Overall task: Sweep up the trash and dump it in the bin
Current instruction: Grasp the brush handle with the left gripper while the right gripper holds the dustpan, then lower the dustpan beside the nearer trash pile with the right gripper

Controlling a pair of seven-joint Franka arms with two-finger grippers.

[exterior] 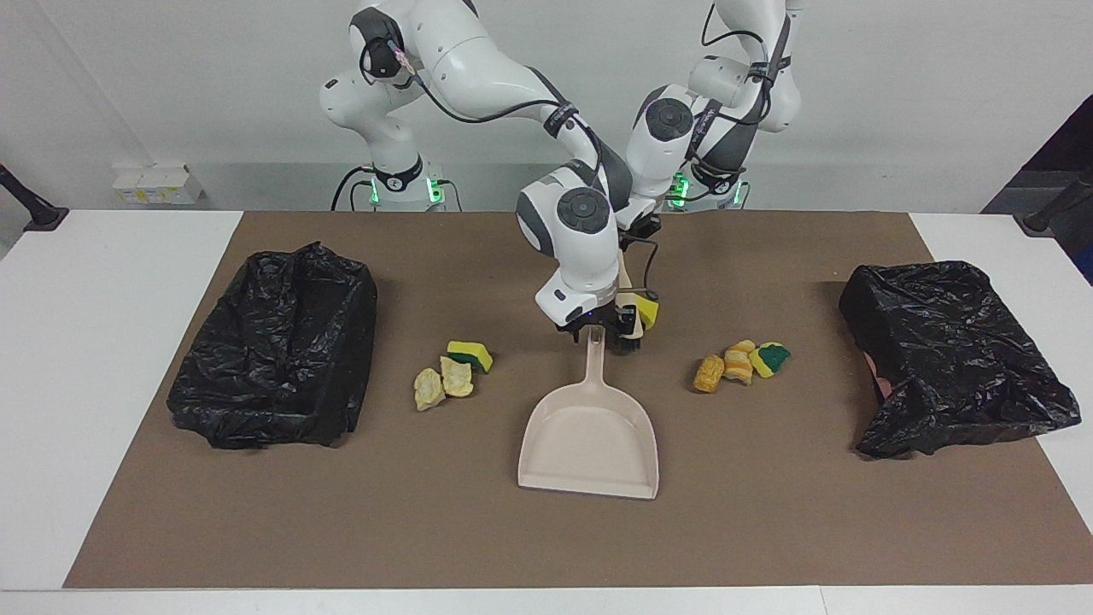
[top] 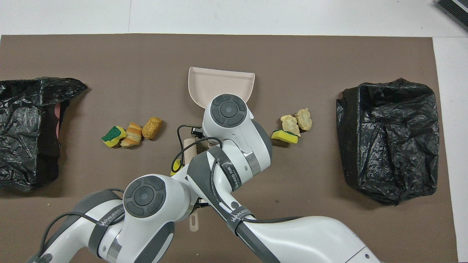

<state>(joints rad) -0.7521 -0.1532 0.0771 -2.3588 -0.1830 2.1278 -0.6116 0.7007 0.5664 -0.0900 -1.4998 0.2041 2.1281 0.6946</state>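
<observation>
Trash [exterior: 452,373] scraps on brown mat [exterior: 478,538]

A smooth, matt beige plastic dustpan [exterior: 589,436] lies on a flat, matt brown mat [exterior: 546,547] that looks like paper or felt, over a smooth white tabletop [exterior: 102,342]. Crinkled, glossy black plastic bags line the two bins [exterior: 277,346] [exterior: 952,359]. The scraps [exterior: 444,380] [exterior: 739,363] are porous sponge and rough, crusty foam, and the arms' [top: 234,146] shells are glossy white plastic
</observation>
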